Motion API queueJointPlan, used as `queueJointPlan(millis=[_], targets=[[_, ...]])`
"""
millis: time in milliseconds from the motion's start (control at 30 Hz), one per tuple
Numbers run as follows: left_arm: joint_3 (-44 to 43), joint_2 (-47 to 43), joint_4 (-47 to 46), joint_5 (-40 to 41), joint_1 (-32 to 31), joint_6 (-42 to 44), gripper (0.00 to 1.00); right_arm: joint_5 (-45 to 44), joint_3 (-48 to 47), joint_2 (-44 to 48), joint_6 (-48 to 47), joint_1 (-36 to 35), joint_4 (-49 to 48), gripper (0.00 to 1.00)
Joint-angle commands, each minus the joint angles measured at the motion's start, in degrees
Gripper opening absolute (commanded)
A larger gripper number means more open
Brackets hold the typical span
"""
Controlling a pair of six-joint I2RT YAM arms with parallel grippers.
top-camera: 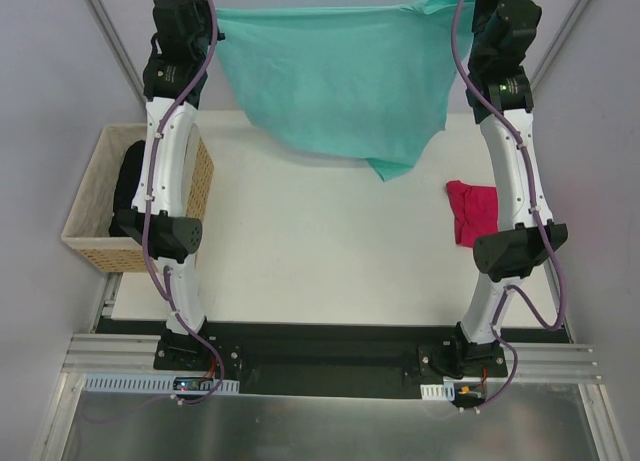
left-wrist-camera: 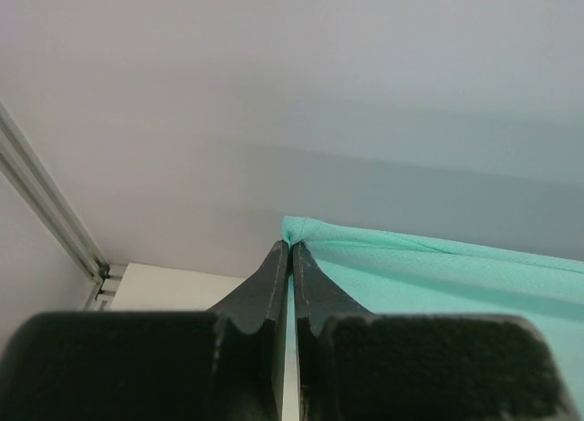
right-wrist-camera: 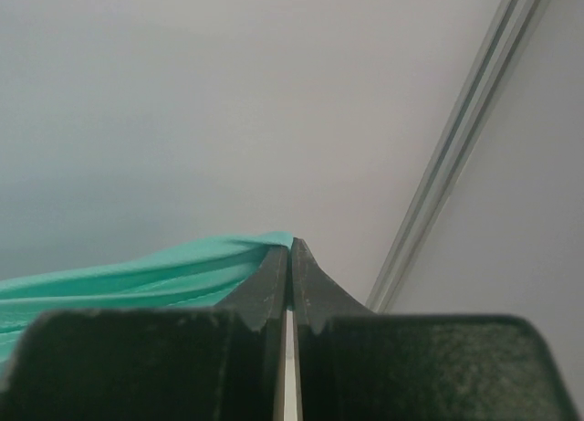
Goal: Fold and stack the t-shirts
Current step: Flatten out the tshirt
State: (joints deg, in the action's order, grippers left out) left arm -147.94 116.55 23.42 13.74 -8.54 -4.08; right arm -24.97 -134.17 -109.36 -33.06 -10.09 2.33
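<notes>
A teal-green t-shirt (top-camera: 335, 81) hangs spread in the air over the far half of the table, its lower corner drooping toward the surface. My left gripper (left-wrist-camera: 291, 246) is shut on its left top corner (left-wrist-camera: 301, 227). At the other end, my right gripper (right-wrist-camera: 291, 243) is shut on the right top corner (right-wrist-camera: 265, 243). In the top view both grippers are raised high at the back, the left gripper (top-camera: 208, 16) and the right gripper (top-camera: 478, 6) pulling the cloth taut between them. A magenta-pink t-shirt (top-camera: 472, 211) lies folded on the table at the right. A black t-shirt (top-camera: 128, 186) sits in the basket.
The tan woven basket (top-camera: 90, 243) stands on the table's left end beside my left arm. The white table (top-camera: 320, 261) lies below the hanging cloth. Grey walls with metal frame rails (right-wrist-camera: 452, 174) close in the back and sides.
</notes>
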Motion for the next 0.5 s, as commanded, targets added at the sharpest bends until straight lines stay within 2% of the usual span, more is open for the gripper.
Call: queueJointPlan(millis=[0,167,267,467], targets=[[-3.2,-0.8,-2.1,-1.3,2.3,0.2,0.00,-1.7,-1.7,3.3,-2.9,0.2,-8.7,0.01],[-2.5,-0.7,-2.9,-4.5,3.0,0.7,0.00,-1.0,10.9,7.8,-3.3,-0.2,-22.1,0.01],[-1.2,-0.5,-3.6,-4.8,3.7,0.2,0.00,-0.3,16.1,9.4,-2.6,-0.2,-26.5,0.01],[-0.2,0.4,-4.6,-6.1,4.8,-0.7,0.00,-1.0,15.3,7.5,-1.6,-0.3,-25.4,0.01]])
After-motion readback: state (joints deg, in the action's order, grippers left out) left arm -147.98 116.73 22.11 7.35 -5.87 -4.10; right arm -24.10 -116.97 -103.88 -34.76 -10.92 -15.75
